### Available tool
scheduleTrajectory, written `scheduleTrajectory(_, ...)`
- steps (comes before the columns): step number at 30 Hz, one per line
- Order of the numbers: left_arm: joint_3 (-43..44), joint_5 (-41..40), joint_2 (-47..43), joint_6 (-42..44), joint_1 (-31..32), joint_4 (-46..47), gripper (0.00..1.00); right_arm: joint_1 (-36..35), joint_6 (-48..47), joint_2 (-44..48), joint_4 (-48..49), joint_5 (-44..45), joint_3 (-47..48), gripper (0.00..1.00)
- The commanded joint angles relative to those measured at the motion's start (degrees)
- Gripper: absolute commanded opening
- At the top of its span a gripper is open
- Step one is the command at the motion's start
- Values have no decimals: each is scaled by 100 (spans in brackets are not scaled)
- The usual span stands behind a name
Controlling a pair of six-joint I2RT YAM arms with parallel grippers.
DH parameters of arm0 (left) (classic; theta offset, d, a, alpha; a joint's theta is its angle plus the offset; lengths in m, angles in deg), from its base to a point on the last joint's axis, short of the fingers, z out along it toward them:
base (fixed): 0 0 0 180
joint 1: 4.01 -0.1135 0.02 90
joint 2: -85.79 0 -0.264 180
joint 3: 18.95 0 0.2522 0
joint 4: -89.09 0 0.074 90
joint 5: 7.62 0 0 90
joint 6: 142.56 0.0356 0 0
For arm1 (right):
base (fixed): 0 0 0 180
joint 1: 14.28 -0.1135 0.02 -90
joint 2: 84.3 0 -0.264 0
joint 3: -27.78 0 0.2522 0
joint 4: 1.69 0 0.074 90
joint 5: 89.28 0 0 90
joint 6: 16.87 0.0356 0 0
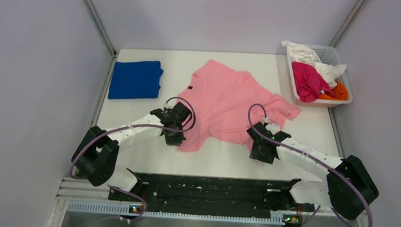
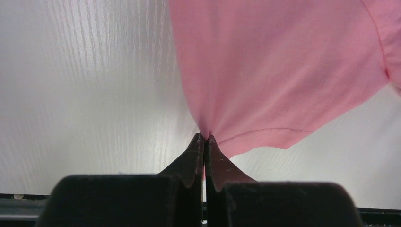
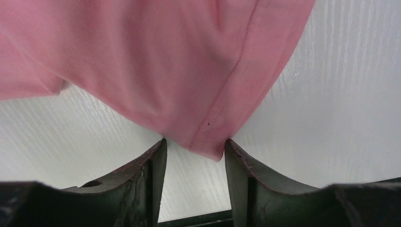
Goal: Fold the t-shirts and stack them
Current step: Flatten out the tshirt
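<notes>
— White tabletop [image 1: 222, 159] between pale walls [image 1: 32, 82] is what my overhead feed gives me. What do you need checked?

— Where is the shirt?

— The pink t-shirt [image 1: 225, 96] lies rumpled across the middle of the table, its dark neck tag [image 1: 190, 87] at the left edge. A blue t-shirt [image 1: 136, 79] sits folded at the far left corner, apart from it.

— And the fingers?

— My left gripper [image 2: 204, 137] has its fingers pressed together on the pink shirt's near edge, just beside the hem, and the cloth fans out from the pinch. My right gripper [image 3: 195, 144] has its fingers spread, with a seamed corner of the same shirt lying between the tips. The corner sits close against one finger [image 3: 239, 163], but I cannot tell whether it touches.

— From above?

— Both wrists cover their own fingertips there, so that view shows me neither grip.

— The basket?

— The basket [image 1: 328, 53] at the far right holds white cloth [image 1: 309, 56], magenta cloth [image 1: 306, 80] and orange cloth [image 1: 339, 92], all bunched. I cannot make out their shapes, and whatever lies underneath is hidden.
</notes>
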Motion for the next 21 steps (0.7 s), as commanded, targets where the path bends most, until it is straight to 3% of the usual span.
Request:
scheduleTrajectory(1, -36, -71, -326, 115, -47, 187, 0, -81, 309, -222, 230, 307, -130, 40)
scheduleTrajectory(3, -26, -122, -372, 141, -93, 232, 0, -83, 293, -246, 313, 358, -151, 30)
scheduleTrajectory(7, 230, -288, -556, 241, -293, 219, 0, -53, 226, -101, 251, 806, -25, 0)
scheduleTrajectory(14, 1705, -1019, -1492, 621, -577, -51, 0, 24, -498, 1372, -248, 1539, 1333, 0)
scheduleTrajectory(17, 2488, -1499, -2002, 843, -584, 83, 0, 51, -946, 2070, -434, 1592, 2268, 0)
scheduleTrajectory(21, 3553, -1519, -2598, 1275, -580, 478, 0, 51, -1495, 2666, -556, 1371, 3609, 0)
